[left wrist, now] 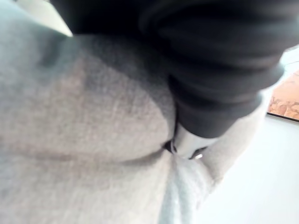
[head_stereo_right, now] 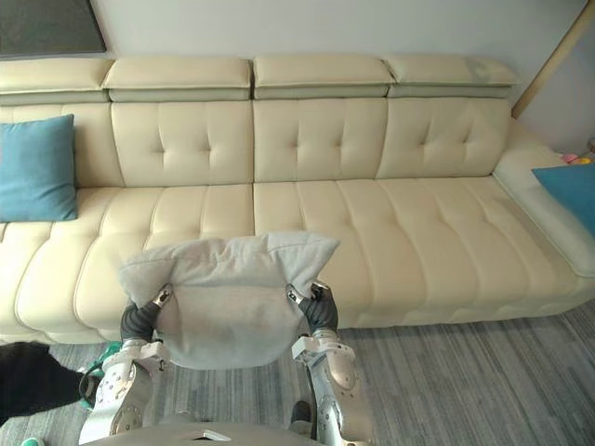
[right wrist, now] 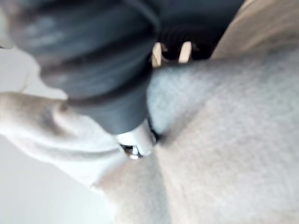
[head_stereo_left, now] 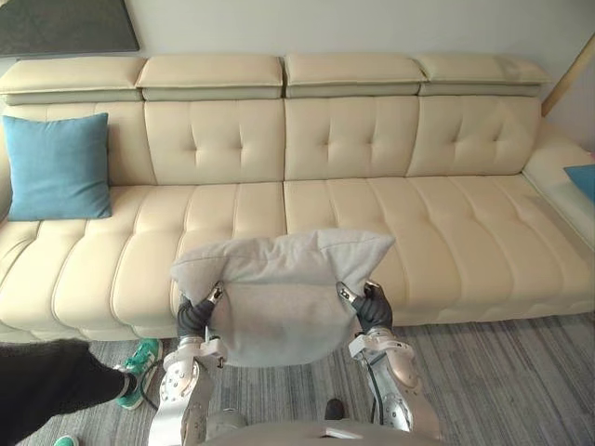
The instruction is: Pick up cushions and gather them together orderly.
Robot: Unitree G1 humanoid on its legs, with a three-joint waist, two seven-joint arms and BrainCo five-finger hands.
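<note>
I hold a grey cushion (head_stereo_left: pixel 279 297) up in front of the cream sofa (head_stereo_left: pixel 446 232), squeezed between both hands. My left hand (head_stereo_left: pixel 195 318) grips its left side and my right hand (head_stereo_left: pixel 374 311) its right side, each with the thumb on the front face and the fingers behind. In the left wrist view a silver finger (left wrist: pixel 187 142) digs into the grey fabric (left wrist: pixel 93 116); in the right wrist view a finger (right wrist: pixel 138 140) does the same. A blue cushion (head_stereo_left: pixel 58 167) leans upright against the sofa back at the far left. Another blue cushion (head_stereo_right: pixel 569 190) lies at the sofa's right end.
The sofa's wide middle seat lies just beyond the held cushion. A person's dark trouser leg and green shoe (head_stereo_left: pixel 139 367) show at the lower left on the grey striped floor (head_stereo_left: pixel 502 381).
</note>
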